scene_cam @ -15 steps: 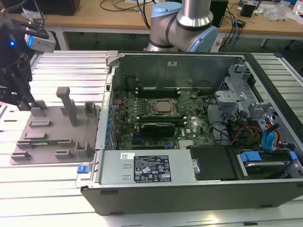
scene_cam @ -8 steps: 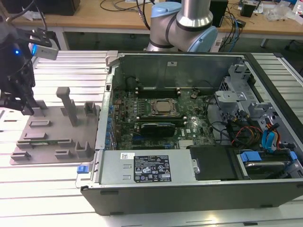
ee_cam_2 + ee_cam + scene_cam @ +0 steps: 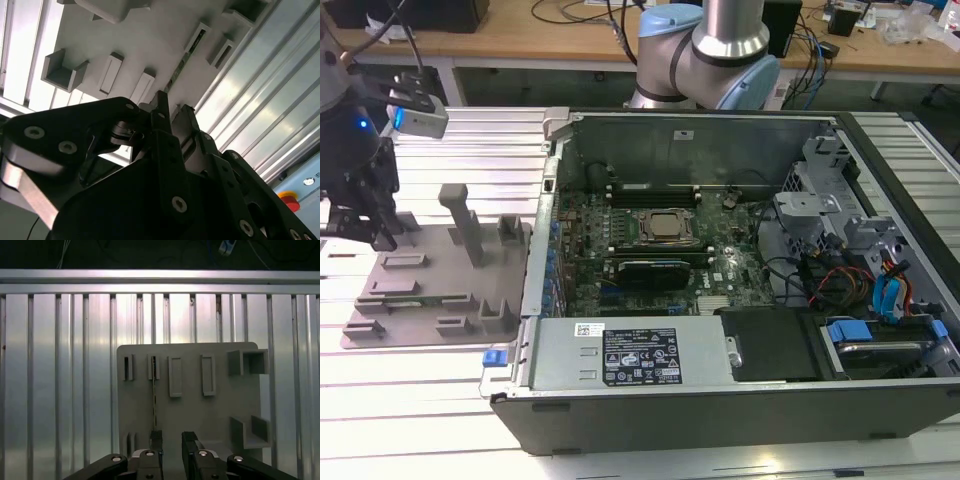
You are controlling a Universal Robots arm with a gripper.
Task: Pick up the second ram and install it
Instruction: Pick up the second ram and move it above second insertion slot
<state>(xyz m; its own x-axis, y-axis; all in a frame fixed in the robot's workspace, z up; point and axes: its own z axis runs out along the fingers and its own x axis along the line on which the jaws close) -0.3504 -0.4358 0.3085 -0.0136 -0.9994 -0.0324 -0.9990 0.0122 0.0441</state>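
While tool hovers parted, second ram below

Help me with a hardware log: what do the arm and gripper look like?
The arm is silver-grey tubing with a pale blue joint cover. The gripper is matt black, built of linkage plates with silver screw heads, ending in two narrow black fingers.

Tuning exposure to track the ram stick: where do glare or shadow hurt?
First wrist view: the table slats glare in streaks, yet the second ram reads as a thin dark line on the grey holder. Second wrist view: the gripper is a dark silhouette against washed-out slats. Exterior view: even light, dim inside the computer case.
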